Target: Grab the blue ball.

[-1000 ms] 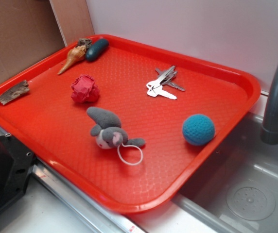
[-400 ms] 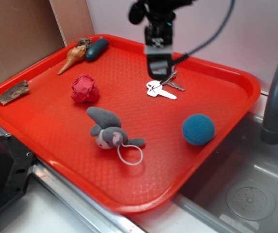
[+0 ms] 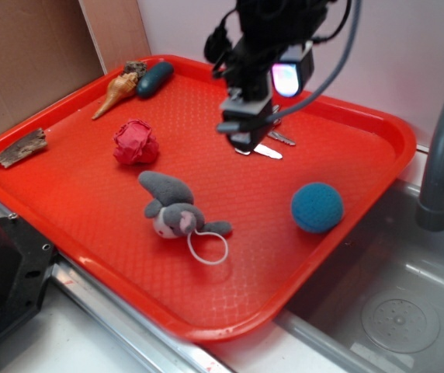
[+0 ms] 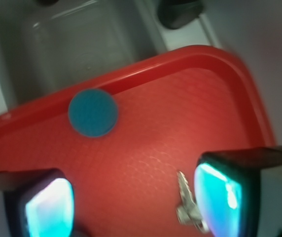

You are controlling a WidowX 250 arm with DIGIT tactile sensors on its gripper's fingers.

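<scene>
Blue ball (image 3: 317, 207) fully visible, clear of the spread gripper (image 3: 247, 140) half-hiding the keys (image 3: 272, 144).

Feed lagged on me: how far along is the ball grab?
Early. Nothing grasped: the gripper hangs over the keys, jaws open and empty. The blue ball sits untouched near the tray edge. Left: move to the ball, descend, close.

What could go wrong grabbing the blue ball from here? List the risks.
1. The gripper hangs open right above the keys; descending here could snag them rather than the blue ball.
2. The ball sits close to the tray rim beside the sink; a glancing touch from the fingers might roll it over the edge.
3. Being round, it may slip out if the fingers close off-centre.
</scene>
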